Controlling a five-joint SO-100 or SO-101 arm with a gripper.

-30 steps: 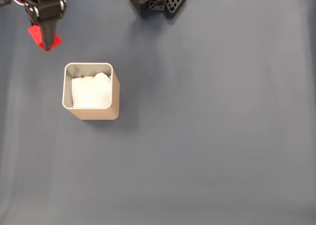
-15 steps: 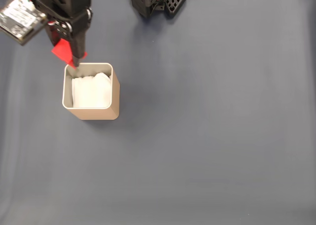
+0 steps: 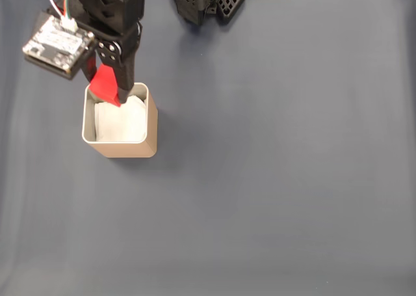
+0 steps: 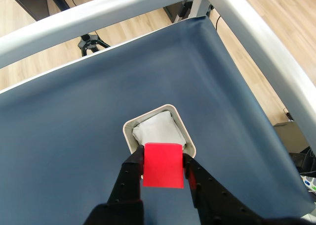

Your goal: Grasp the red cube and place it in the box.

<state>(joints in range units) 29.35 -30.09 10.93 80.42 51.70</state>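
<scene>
The red cube [image 3: 104,84] hangs in the air over the back rim of the box [image 3: 140,145], clamped between the black fingers of my gripper [image 3: 112,95]. In the wrist view the red cube [image 4: 162,164] sits squarely between the two fingers [image 4: 129,178], hiding part of the near rim of the box [image 4: 190,147]. My gripper [image 4: 163,168] is shut on it. The box is tan with a pale rim, and white padding [image 4: 157,129] lies inside it.
A dark blue mat [image 3: 279,166] covers the table, with wide free room to the right and in front of the box. The arm's black base [image 3: 207,0] stands at the back edge. A white metal frame [image 4: 256,32] borders the table in the wrist view.
My gripper has carried the red cube from the back left of the mat to the right and forward, up off the mat, until it hangs over the box's back rim.
</scene>
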